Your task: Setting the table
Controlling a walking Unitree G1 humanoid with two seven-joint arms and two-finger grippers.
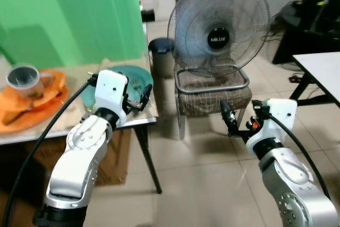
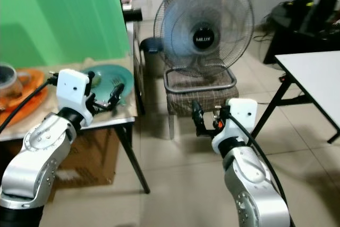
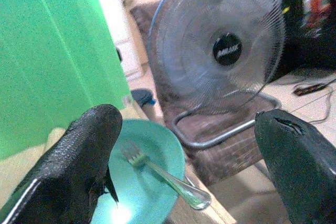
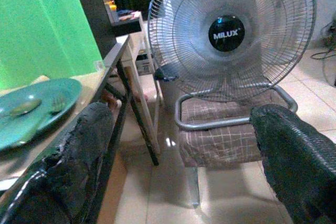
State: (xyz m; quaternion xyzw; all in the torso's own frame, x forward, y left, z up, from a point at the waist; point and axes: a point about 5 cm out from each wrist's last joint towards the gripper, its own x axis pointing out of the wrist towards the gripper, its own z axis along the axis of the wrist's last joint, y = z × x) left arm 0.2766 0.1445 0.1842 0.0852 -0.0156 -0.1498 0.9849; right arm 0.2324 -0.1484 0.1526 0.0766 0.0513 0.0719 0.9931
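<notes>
Both claws spread empty, left claw over table edge, fan on chair, tiled floor

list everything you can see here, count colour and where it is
plate: 1, teal, near corner of the table by the green wall
fork: 1, silver, lying on the teal plate
spoon: 1, silver, on the teal plate beside the fork
orange plates: a stack, orange, left part of the table
cup: 1, grey-white, on the orange plates
table: 1, pale top, dark legs, left
fan: 1, grey, standing on the chair
chair: 1, brown check seat
bin: 1, dark, behind the table
white table: 1, far right
left claw: open, over the teal plate
right claw: open, before the chair
</notes>
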